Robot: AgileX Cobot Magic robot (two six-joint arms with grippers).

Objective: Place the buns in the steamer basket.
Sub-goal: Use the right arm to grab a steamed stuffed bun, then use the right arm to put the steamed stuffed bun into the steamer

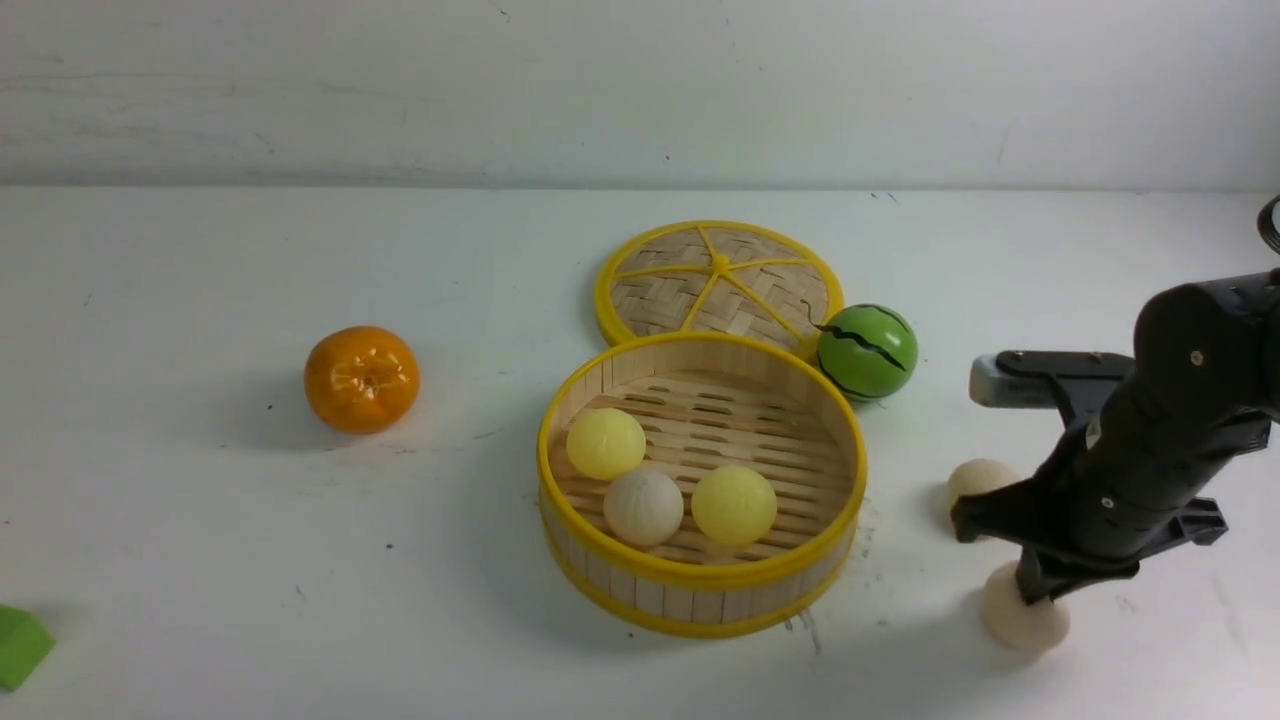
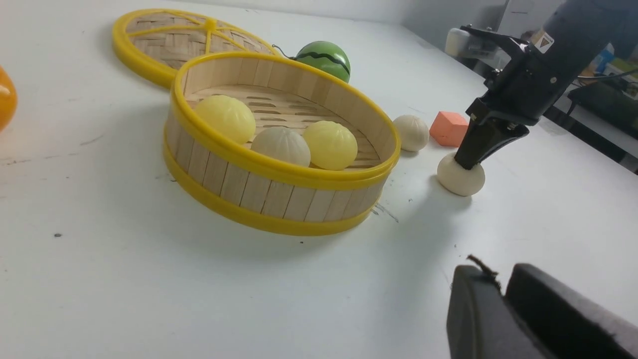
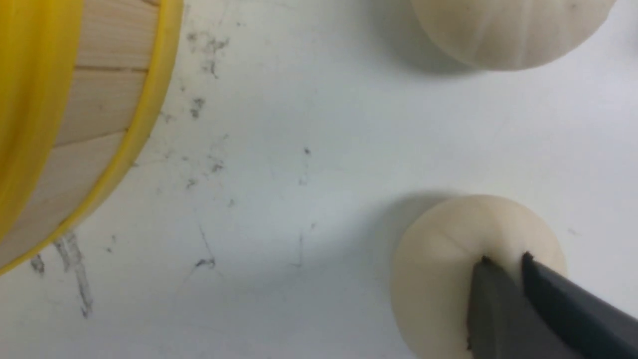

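Observation:
The steamer basket (image 1: 700,575) stands mid-table and holds two pale yellow buns (image 1: 605,443) (image 1: 733,504) and one cream bun (image 1: 643,507). Two more cream buns lie on the table to its right: a far one (image 1: 980,480) and a near one (image 1: 1020,620). My right gripper (image 1: 1035,595) points down onto the near bun (image 3: 438,264), which rests on the table. Its jaws stand nearly closed and pinch the bun's top. My left gripper (image 2: 501,271) is shut and empty, over bare table. It is out of the front view.
The woven lid (image 1: 720,280) lies behind the basket, with the green watermelon ball (image 1: 867,352) to its right. The orange (image 1: 361,379) sits to the left. A green block (image 1: 18,645) is at the near left edge. An orange-red block (image 2: 448,128) lies to the right of the far bun.

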